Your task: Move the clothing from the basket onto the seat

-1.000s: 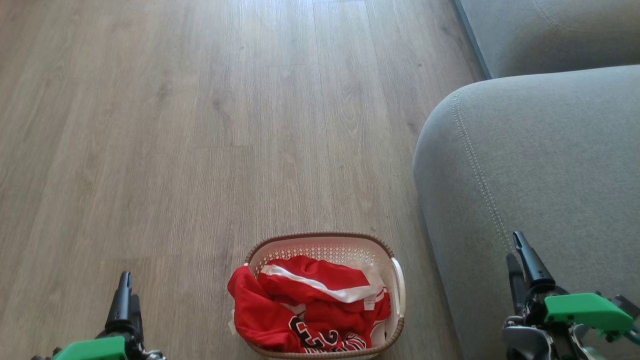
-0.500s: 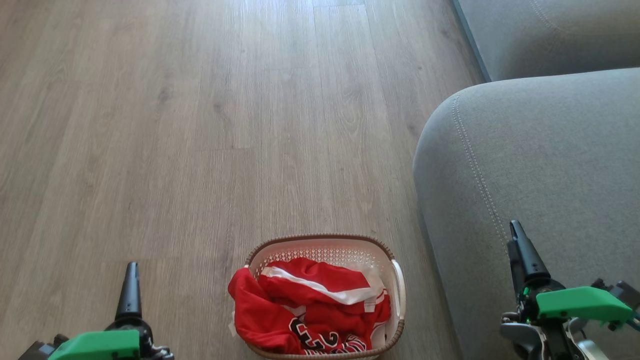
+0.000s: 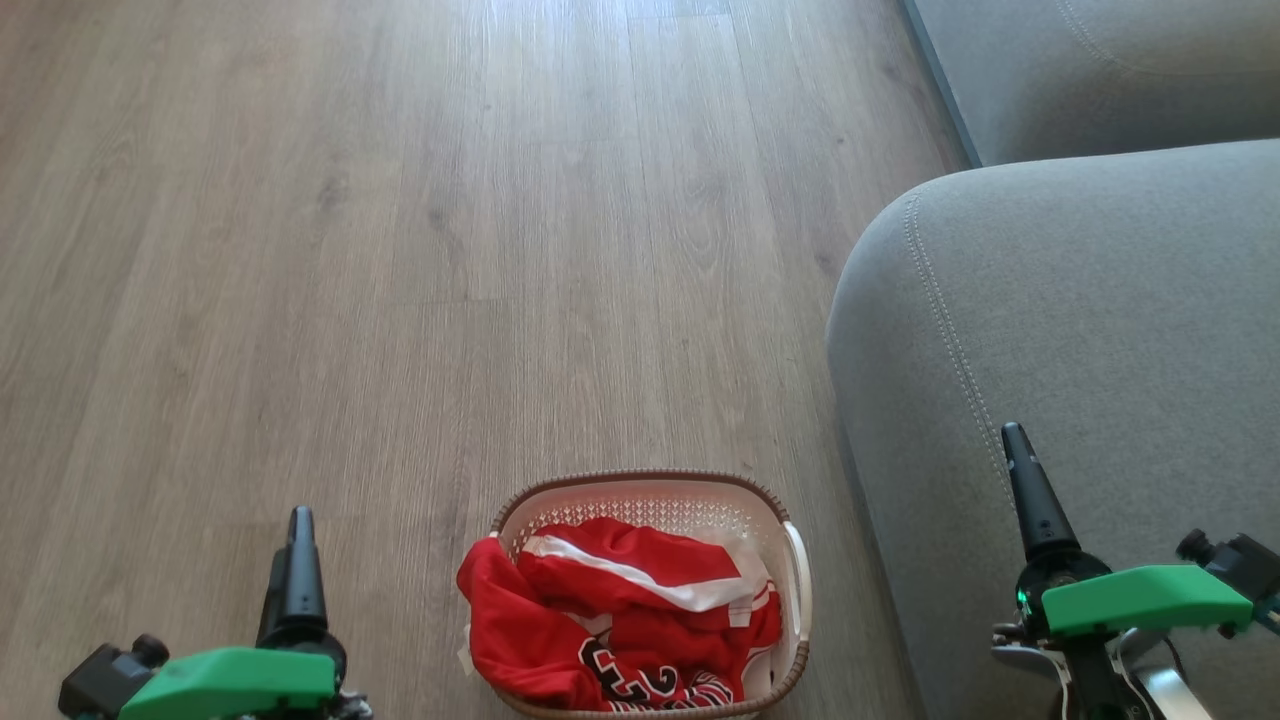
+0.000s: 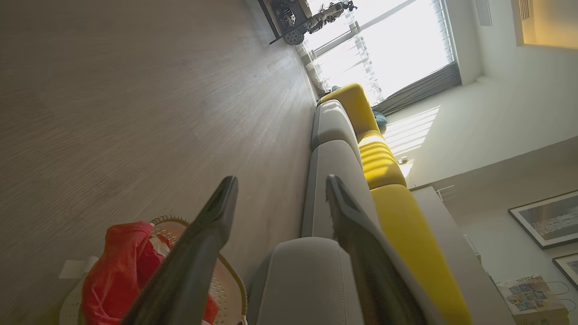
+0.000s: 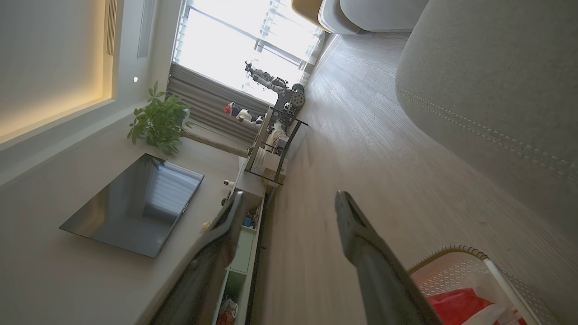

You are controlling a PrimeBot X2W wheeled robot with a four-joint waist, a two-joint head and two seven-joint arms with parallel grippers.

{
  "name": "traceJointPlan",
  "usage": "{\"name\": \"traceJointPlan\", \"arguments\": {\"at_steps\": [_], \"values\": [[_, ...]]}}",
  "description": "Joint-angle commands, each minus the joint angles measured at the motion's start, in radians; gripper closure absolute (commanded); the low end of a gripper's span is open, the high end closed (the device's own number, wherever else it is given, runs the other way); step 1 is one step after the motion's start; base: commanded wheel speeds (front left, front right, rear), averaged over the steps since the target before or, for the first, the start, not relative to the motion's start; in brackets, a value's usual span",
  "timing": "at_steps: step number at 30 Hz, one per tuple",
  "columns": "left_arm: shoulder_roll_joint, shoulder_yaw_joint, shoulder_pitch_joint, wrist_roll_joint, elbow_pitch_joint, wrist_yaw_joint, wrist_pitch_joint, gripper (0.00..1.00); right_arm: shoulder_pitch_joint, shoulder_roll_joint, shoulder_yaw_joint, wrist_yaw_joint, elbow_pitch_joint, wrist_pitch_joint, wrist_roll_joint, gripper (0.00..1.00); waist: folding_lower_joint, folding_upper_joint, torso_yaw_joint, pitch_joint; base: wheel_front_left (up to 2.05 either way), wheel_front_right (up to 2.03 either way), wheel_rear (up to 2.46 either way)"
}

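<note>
The white basket [image 3: 790, 560] with a brown rim stands on the floor at the bottom middle of the head view. In it lies the clothing [image 3: 610, 615], crumpled red garments with white trim and black numerals, one fold hanging over the left rim. Right of it rises the seat [image 3: 1080, 320], a grey sofa. My left gripper [image 3: 299, 530] hovers left of the basket and my right gripper [image 3: 1020, 460] hangs over the sofa's edge. Both are apart from the clothing. The left gripper [image 4: 281, 180] and the right gripper [image 5: 290, 196] stand open with nothing between their fingers.
Wood-plank floor [image 3: 400, 250] stretches ahead and to the left. A second grey sofa cushion [image 3: 1100, 70] lies at the far right. Yellow back cushions [image 4: 384, 162] line the sofa. A TV [image 5: 135, 203] hangs above a low cabinet, and a plant [image 5: 158, 119] and a shelf [image 5: 275, 140] stand along the opposite wall.
Both grippers have crept forward in the head view and rolled at the wrist, their green housings turning flatter. The left one has also shifted right. Basket and clothing have not moved.
</note>
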Motion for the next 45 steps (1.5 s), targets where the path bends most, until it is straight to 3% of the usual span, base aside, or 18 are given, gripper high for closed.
{"name": "traceJointPlan", "arguments": {"at_steps": [1, 21, 45], "values": [[0.011, 0.007, -0.024, 0.031, -0.041, 0.005, -0.009, 0.0, -0.013, -0.006, -0.01, 0.004, -0.04, -0.008, -0.034, 0.0, 0.0, 0.0, 0.0, 0.0, 0.0, 0.0, 0.0], [0.02, -0.052, -0.024, 0.388, -0.002, 0.032, -0.068, 0.0, 0.015, 0.039, -0.041, 0.005, -0.044, -0.011, -0.367, 0.0, 0.0, 0.0, -0.001, -0.007, 0.0, 0.0, 0.0], [0.039, -0.105, -0.009, 0.686, 0.02, 0.071, -0.135, 0.0, 0.031, 0.092, -0.085, 0.007, 0.001, -0.016, -0.723, 0.0, 0.0, 0.0, 0.0, -0.022, 0.0, 0.0, 0.0]]}}
